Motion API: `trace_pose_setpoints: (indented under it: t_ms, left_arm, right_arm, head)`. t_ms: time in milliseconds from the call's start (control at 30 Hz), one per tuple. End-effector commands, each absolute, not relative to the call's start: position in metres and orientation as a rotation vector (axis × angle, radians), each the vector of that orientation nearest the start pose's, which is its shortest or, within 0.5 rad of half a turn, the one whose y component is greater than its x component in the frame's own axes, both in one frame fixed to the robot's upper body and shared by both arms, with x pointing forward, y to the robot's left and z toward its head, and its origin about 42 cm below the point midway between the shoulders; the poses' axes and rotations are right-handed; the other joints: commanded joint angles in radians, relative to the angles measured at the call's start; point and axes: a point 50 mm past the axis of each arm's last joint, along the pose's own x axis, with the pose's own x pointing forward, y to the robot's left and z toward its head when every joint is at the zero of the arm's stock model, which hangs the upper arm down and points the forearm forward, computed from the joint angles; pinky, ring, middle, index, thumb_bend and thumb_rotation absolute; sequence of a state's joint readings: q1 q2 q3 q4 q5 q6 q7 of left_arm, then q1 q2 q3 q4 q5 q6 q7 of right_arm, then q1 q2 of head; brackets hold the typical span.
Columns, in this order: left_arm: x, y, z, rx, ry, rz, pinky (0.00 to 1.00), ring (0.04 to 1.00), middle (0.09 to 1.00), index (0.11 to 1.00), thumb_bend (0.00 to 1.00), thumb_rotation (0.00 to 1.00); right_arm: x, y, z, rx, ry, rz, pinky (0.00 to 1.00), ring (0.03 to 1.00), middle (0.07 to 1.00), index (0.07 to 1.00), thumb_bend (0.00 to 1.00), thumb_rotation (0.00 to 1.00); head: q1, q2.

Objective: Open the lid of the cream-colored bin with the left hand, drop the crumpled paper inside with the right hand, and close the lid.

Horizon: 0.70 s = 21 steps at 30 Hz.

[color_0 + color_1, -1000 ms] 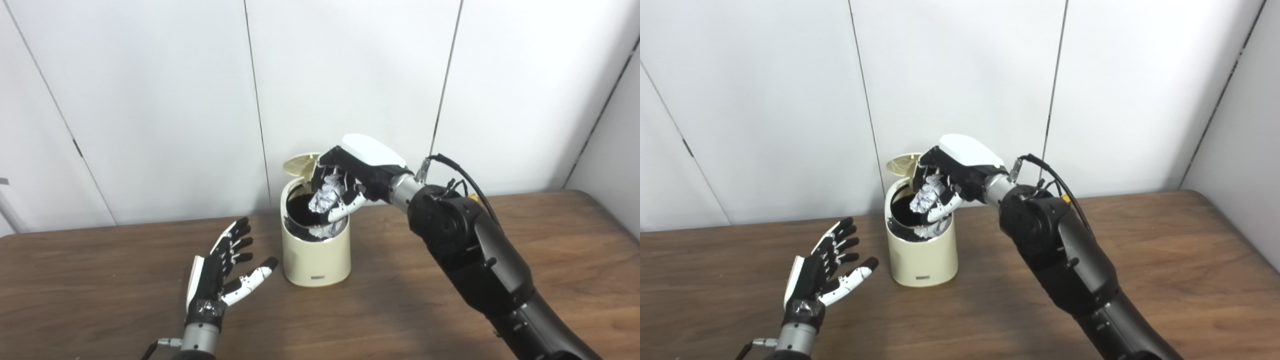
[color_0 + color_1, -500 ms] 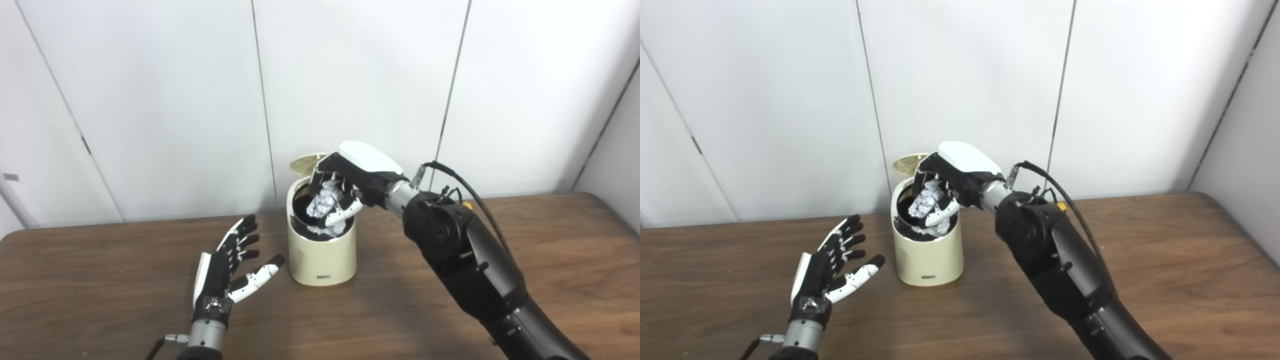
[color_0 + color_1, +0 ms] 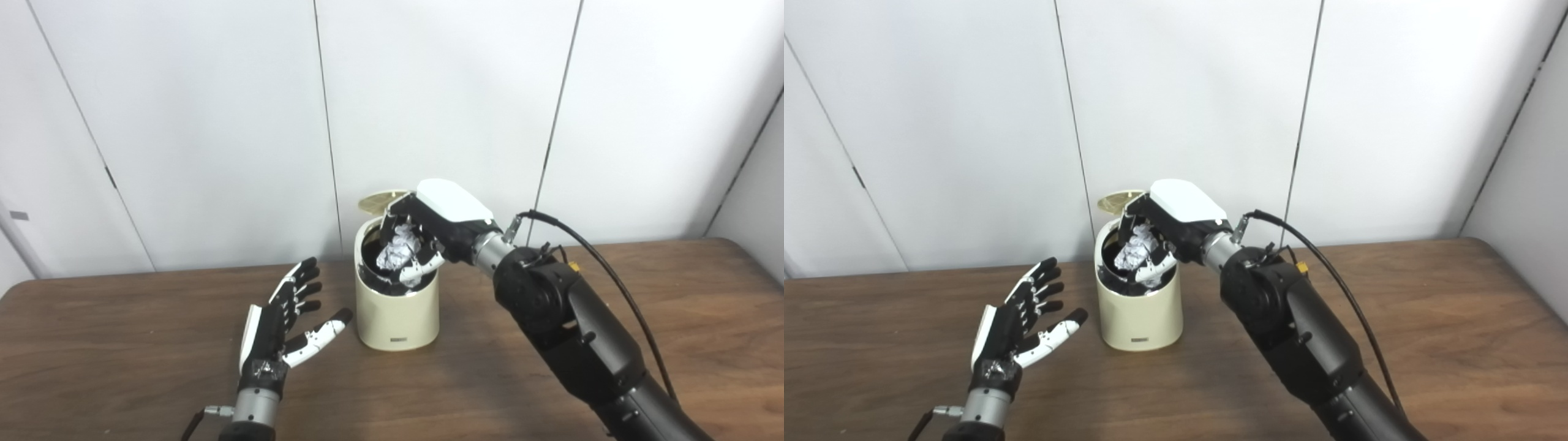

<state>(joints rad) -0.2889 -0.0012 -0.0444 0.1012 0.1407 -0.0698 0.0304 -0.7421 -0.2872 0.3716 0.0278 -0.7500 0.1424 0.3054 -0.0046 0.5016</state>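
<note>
Crumpled paper (image 3: 397,250) gripped in the curled right hand (image 3: 432,228), directly over the cream-colored bin's (image 3: 398,315) open mouth; lid (image 3: 376,200) up behind it, seemingly touching. Left hand (image 3: 283,324) spread, empty, beside the bin.

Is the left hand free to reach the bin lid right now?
Probably not cleanly: the left hand is open beside the bin, but the right hand holding the crumpled paper crowds the raised lid.

right hand (image 3: 429,229) hides part of the bin (image 3: 398,312) opening
</note>
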Motion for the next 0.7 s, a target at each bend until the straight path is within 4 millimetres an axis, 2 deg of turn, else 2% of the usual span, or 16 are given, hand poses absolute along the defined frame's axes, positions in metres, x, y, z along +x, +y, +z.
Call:
trace_pose_setpoints:
  t_ms: [0, 300, 433, 467, 533, 567, 600, 667]
  left_arm:
    - [0.3739, 0.1687, 0.1841, 0.135, -0.34, -0.086, 0.76, 0.837, 0.876, 0.918, 0.71, 0.2]
    - [0.3733, 0.1689, 0.1837, 0.141, -0.339, -0.087, 0.76, 0.833, 0.872, 0.912, 0.72, 0.22]
    - [0.3734, 0.1691, 0.1832, 0.137, -0.34, -0.09, 0.76, 0.834, 0.872, 0.909, 0.72, 0.21]
    - [0.3733, 0.1693, 0.1831, 0.137, -0.339, -0.09, 0.76, 0.837, 0.874, 0.91, 0.72, 0.22]
    - [0.3727, 0.1694, 0.1832, 0.139, -0.338, -0.089, 0.76, 0.836, 0.874, 0.908, 0.72, 0.22]
    - [0.3724, 0.1693, 0.1835, 0.141, -0.336, -0.088, 0.76, 0.836, 0.874, 0.908, 0.72, 0.22]
    - [0.3721, 0.1693, 0.1838, 0.143, -0.335, -0.087, 0.76, 0.834, 0.873, 0.907, 0.72, 0.22]
    - [0.372, 0.1696, 0.1839, 0.145, -0.334, -0.088, 0.76, 0.833, 0.874, 0.908, 0.72, 0.21]
  right_arm:
    - [0.443, -0.1401, 0.3388, -1.243, -0.612, 0.299, 0.33, 0.415, 0.516, 0.501, 0.5, 0.0]
    - [0.4453, -0.1433, 0.3333, -1.271, -0.613, 0.277, 0.33, 0.414, 0.514, 0.506, 0.5, 0.0]
    - [0.4439, -0.1415, 0.3333, -1.394, -0.529, 0.262, 0.3, 0.401, 0.508, 0.537, 0.51, 0.0]
    - [0.4428, -0.1409, 0.3334, -1.416, -0.52, 0.261, 0.35, 0.494, 0.604, 0.514, 0.52, 0.08]
    - [0.4411, -0.1402, 0.3331, -1.444, -0.509, 0.257, 0.4, 0.599, 0.706, 0.502, 0.52, 0.12]
    - [0.4404, -0.1401, 0.3329, -1.448, -0.507, 0.254, 0.42, 0.621, 0.733, 0.589, 0.67, 0.07]
    - [0.4399, -0.1401, 0.3328, -1.451, -0.506, 0.252, 0.42, 0.637, 0.755, 0.645, 0.76, 0.03]
    - [0.4397, -0.1404, 0.3324, -1.452, -0.511, 0.249, 0.43, 0.636, 0.773, 0.679, 0.8, 0.01]
  head:
    - [-0.001, 0.003]
    - [-0.001, 0.005]
    - [-0.003, 0.004]
    - [-0.004, 0.005]
    - [-0.005, 0.006]
    - [-0.005, 0.006]
    - [-0.005, 0.007]
    - [-0.005, 0.008]
